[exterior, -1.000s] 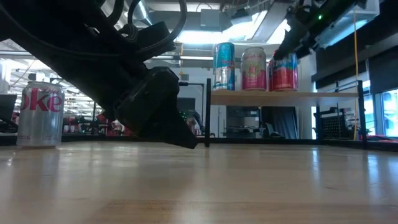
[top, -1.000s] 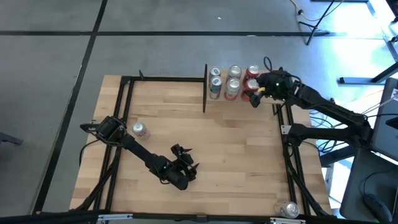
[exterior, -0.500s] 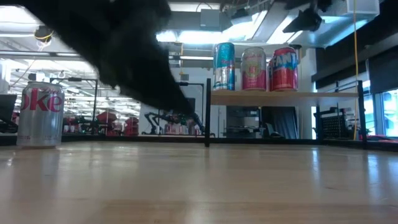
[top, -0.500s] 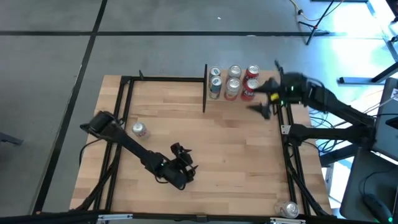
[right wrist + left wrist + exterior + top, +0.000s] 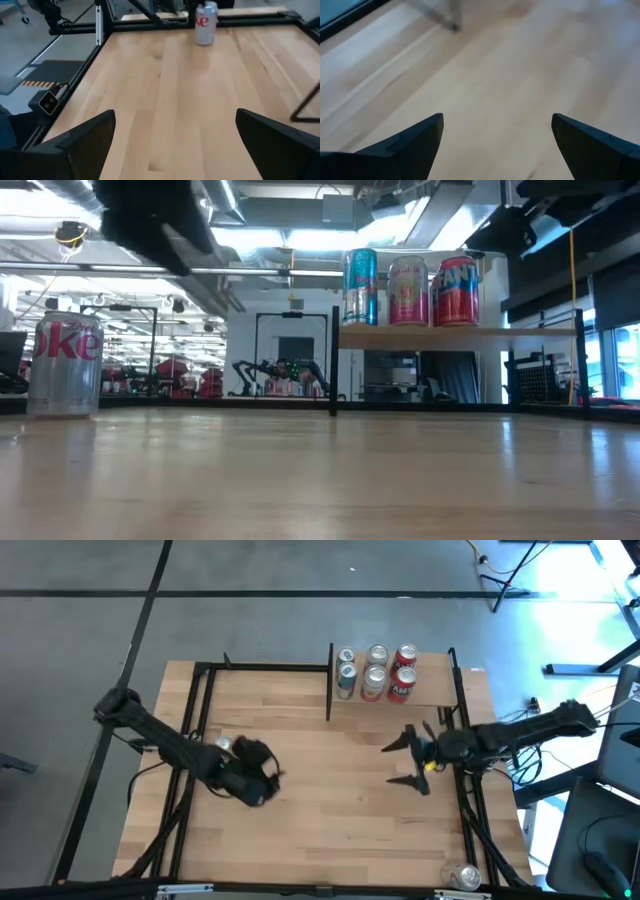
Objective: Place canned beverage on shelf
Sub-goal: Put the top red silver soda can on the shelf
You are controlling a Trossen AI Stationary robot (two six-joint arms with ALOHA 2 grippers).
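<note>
The shelf (image 5: 432,692), a small light-wood board between black posts, stands at the table's far right; it also shows in the low view (image 5: 455,336). Several cans (image 5: 374,672) stand upright on it, with a red can (image 5: 400,688) at its near right. A silver Coke can (image 5: 224,746) stands on its base on the table's left; it shows in the low view (image 5: 65,364) and the right wrist view (image 5: 205,22). My left gripper (image 5: 268,778) is open and empty, just near-right of the silver can. My right gripper (image 5: 402,762) is open and empty over the table's right part, pointing left.
A black frame (image 5: 200,700) runs along the table's edges. The shelf's black post (image 5: 329,680) stands at its left end. Another can (image 5: 466,876) sits by the near right corner. Bare wood (image 5: 340,800) lies between the two grippers.
My right gripper has drawn away from the red can, which stays upright on the shelf. It has gone toward the near edge and turned to point at the table's left. My left gripper has risen and gone left and farther back, toward the silver can.
</note>
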